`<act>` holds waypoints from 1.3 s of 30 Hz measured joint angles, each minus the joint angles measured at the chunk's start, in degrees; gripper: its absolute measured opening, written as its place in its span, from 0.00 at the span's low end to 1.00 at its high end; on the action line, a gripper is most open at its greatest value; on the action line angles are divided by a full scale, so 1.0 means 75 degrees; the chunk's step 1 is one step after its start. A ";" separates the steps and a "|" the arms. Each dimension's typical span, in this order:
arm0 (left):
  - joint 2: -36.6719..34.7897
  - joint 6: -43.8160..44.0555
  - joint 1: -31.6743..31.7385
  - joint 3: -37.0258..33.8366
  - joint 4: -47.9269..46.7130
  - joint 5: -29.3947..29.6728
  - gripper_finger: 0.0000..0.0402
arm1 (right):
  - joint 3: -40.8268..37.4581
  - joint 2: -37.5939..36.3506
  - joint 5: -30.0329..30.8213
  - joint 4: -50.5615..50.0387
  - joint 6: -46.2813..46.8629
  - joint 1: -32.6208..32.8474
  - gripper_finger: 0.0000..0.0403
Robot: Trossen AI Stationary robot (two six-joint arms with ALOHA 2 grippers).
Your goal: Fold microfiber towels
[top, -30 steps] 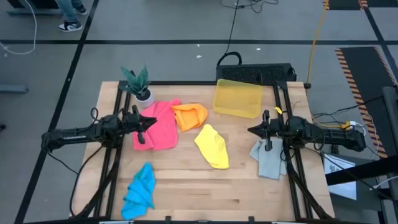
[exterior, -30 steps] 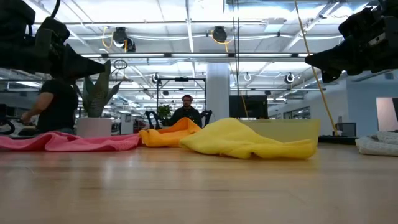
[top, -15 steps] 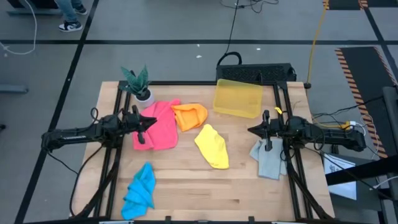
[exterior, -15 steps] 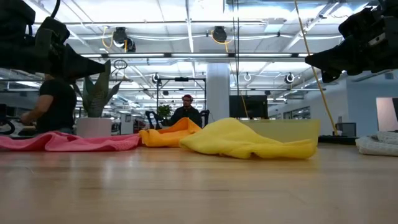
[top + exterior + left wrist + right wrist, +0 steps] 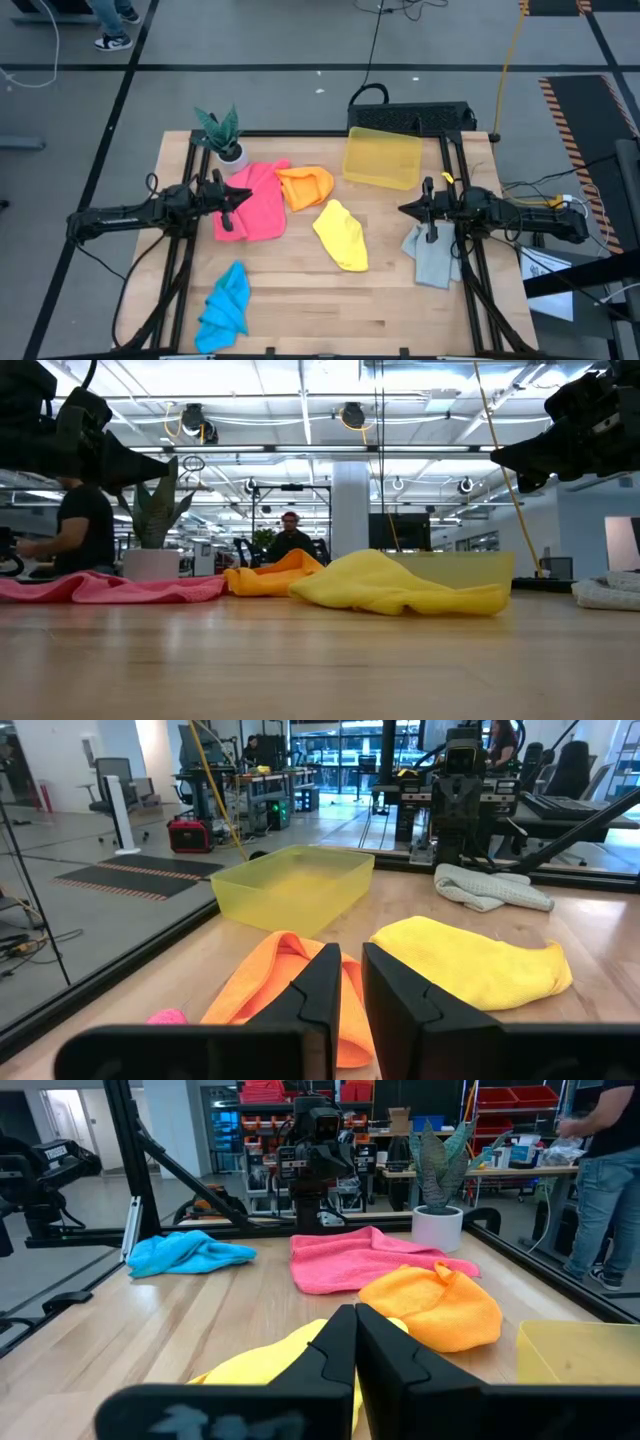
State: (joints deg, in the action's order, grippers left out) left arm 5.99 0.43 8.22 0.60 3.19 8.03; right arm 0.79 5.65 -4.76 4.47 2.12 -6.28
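Still nothing folded: we count five crumpled towels on bench (image 5: 300, 290); left claw (image 5: 243, 196) slightly parted, empty; right claw (image 5: 405, 209) clenched, empty.

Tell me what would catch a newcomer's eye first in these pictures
Five crumpled microfiber towels lie scattered across the wooden table: the pink towel and orange towel toward the back left, the yellow towel in the middle, the blue towel at the front left and the grey towel at the right edge. A translucent yellow bin sits at the back right, a potted plant at the back left.
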 joint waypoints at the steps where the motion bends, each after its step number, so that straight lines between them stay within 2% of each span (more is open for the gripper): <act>1: -0.0002 -0.0002 -0.0002 0.0000 0.0002 0.0000 0.12 | -0.0001 0.0000 -0.0001 0.0000 -0.0001 -0.0001 0.00; 10: 0.0001 -0.0002 0.0001 0.0002 0.0002 0.0000 0.12 | -0.0002 0.0000 0.0007 0.0008 0.0001 -0.0001 0.00; 16: -0.0001 -0.0002 -0.0001 0.0000 0.0002 0.0000 0.12 | -0.0002 0.0000 -0.0038 0.0682 0.0380 0.0001 0.00; 20: -0.0002 0.0000 0.0001 0.0000 0.0002 0.0000 0.12 | 0.0001 -0.0003 -0.0728 0.1363 0.1152 -0.0001 0.00; 24: 0.0001 -0.0002 -0.0002 0.0000 0.0002 0.0013 0.12 | 0.0001 0.0170 -0.1655 0.2017 0.0947 0.0002 0.00; 26: 0.0007 0.0000 -0.0002 0.0000 0.0049 0.0019 0.12 | 0.0001 0.0517 -0.1799 0.2594 0.0764 0.0011 0.00; 30: 0.0015 -0.0001 -0.0002 0.0000 0.0002 0.0017 0.12 | 0.0001 0.1483 -0.1402 0.2842 0.0496 0.0002 0.00; 39: 0.0017 -0.0001 0.0001 0.0000 0.0001 0.0016 0.12 | 0.0242 0.3526 -0.0908 0.2973 -0.1396 0.0134 0.00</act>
State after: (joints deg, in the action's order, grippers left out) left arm 6.12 0.42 8.23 0.60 3.19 8.15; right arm 2.60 32.09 -11.57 26.76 -8.35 -5.27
